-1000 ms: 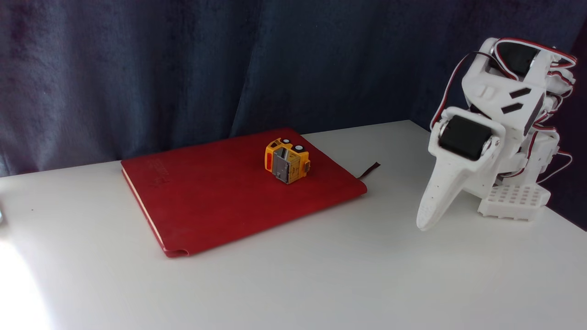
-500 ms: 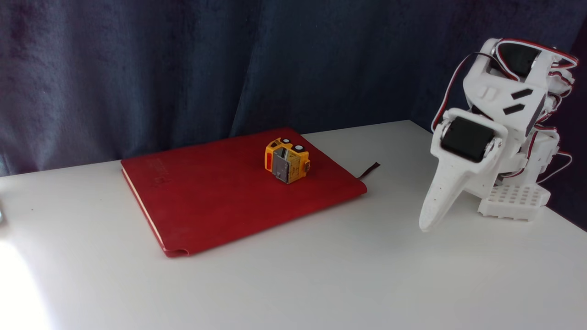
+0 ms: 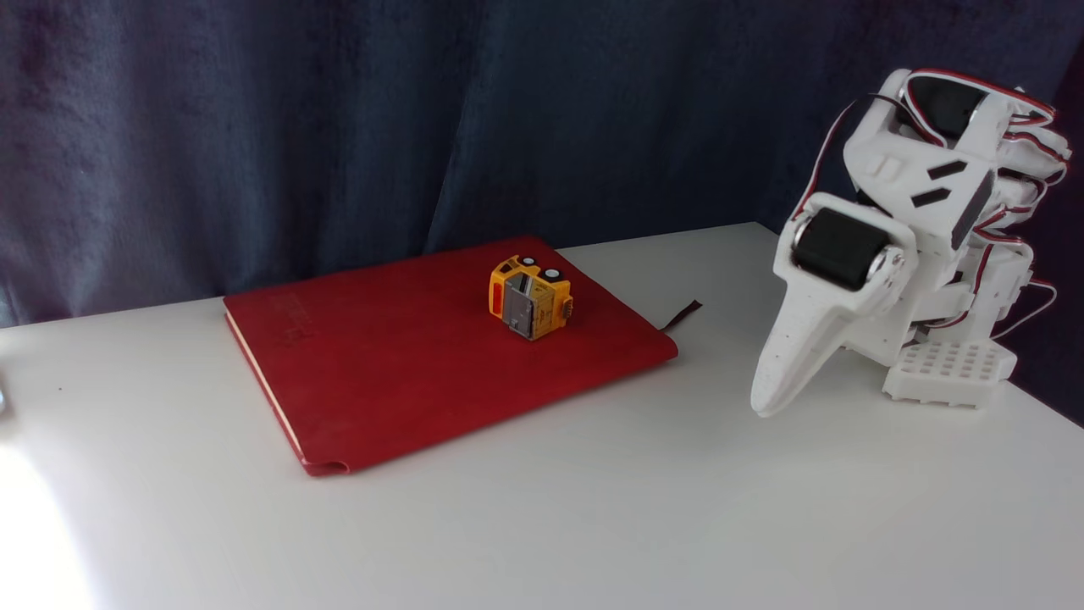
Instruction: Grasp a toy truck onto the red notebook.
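- toy truck (image 3: 530, 298) lay tipped on red notebook (image 3: 406, 360), wheels up
- gripper (image 3: 766, 405) well right, over bench (image 3: 593, 508); fingers' state unclear

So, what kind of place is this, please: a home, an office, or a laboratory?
Probably a home or hobby desk, not a laboratory: a plain white table against a dark blue fabric curtain, with a small white plastic robot arm beside a dark red soft-cover notebook.

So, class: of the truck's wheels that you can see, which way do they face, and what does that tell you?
The toy truck lies tipped on the red notebook: both visible wheels point upward, not down.
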Motion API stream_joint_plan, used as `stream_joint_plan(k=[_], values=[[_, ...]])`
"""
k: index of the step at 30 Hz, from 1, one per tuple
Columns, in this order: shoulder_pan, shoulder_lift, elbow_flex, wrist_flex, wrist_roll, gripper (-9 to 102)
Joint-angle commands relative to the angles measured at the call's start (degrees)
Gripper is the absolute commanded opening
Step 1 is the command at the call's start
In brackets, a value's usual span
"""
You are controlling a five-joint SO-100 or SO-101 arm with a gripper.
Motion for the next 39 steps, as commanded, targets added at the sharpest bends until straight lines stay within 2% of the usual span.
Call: stream_joint_plan(k=[1, 8, 15, 39], values=[[1.23, 1.05, -0.18, -0.79, 0.79, 0], [4.66, 1.05, -0.18, -0.62, 4.48, 0], [0.79, 1.05, -0.35, -0.09, 3.6, 3], [2.29, 1.05, -0.26, -0.18, 4.31, 0]])
